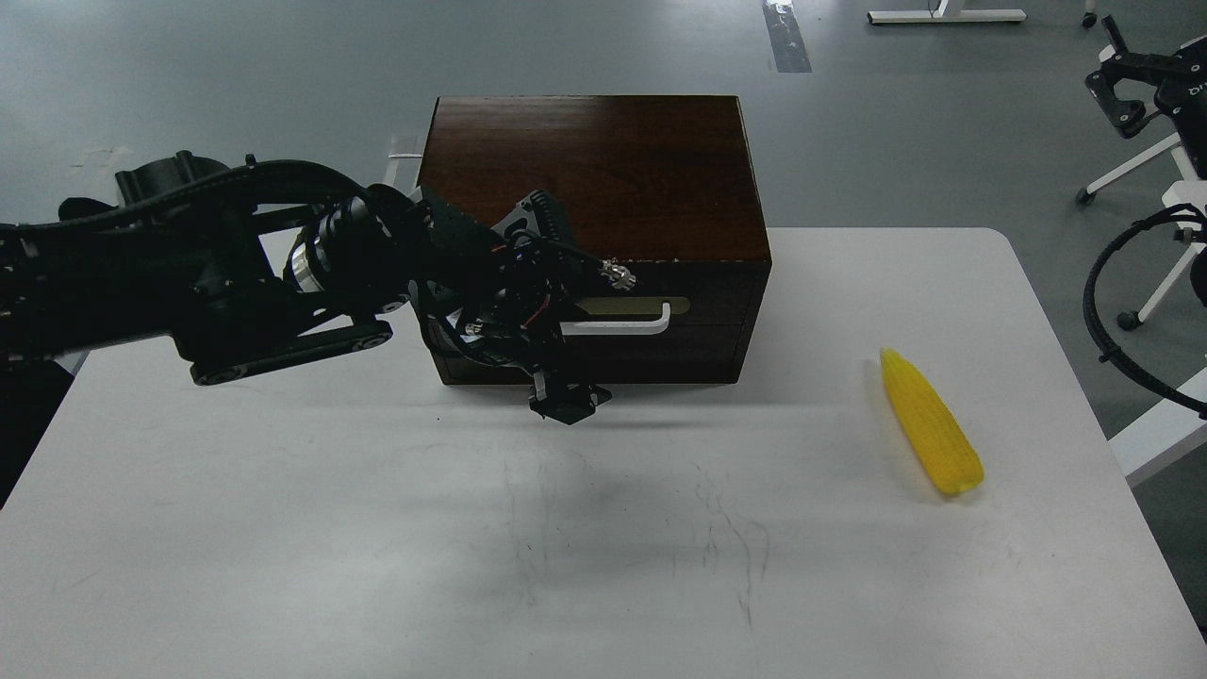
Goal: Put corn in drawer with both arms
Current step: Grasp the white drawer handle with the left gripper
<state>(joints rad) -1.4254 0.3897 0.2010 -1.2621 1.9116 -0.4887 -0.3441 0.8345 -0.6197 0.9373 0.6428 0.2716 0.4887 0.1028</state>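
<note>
The corn (931, 422) lies on the white table (283, 528) at the right, pointed end away from me. The drawer (712, 316) of the dark brown cabinet (594, 160) is closed; its white bar handle (627, 323) shows on a beige plate. My left arm reaches in from the left, and its gripper (564, 404) hangs low in front of the drawer's left half, hiding the handle's left end. Its fingers cannot be told apart. My right gripper (1122, 85) is raised at the far right edge, away from the table, small and partly cut off.
The cabinet stands at the table's back centre. Black cables (1099, 311) of the right arm loop beside the table's right edge. Chair legs (1127, 174) and grey floor lie beyond it.
</note>
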